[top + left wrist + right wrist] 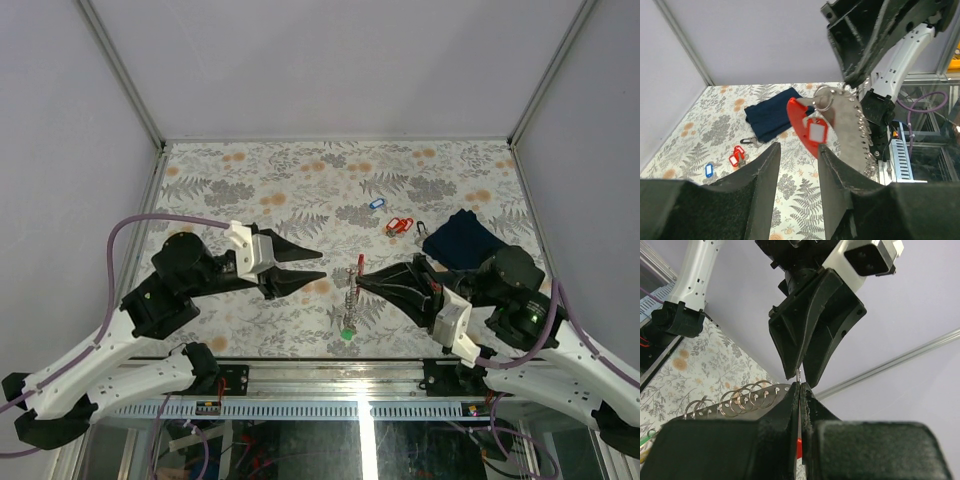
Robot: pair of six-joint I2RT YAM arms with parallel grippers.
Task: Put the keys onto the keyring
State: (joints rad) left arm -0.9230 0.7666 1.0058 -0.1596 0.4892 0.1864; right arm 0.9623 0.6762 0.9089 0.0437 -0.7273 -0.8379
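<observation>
While my right pincer [358, 273] is clamped on the keyring [350, 300], a red-tagged key [812, 131] apparently threaded, my left pincer [324, 264] hangs part-open, empty; the blue-tagged key [376, 203] and other red keys [398, 225] wait on the surface [250, 190].

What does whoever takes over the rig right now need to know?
Right gripper: shut on the ring strip, held above the table.
Left gripper: open, empty, facing the strip.
Done: one red tag hangs from a ring near the gripped end; green tag at the strip's bottom end.
To do: blue-tagged key and loose red-tagged keys lie on the table by the navy cloth; thread them on.
</observation>
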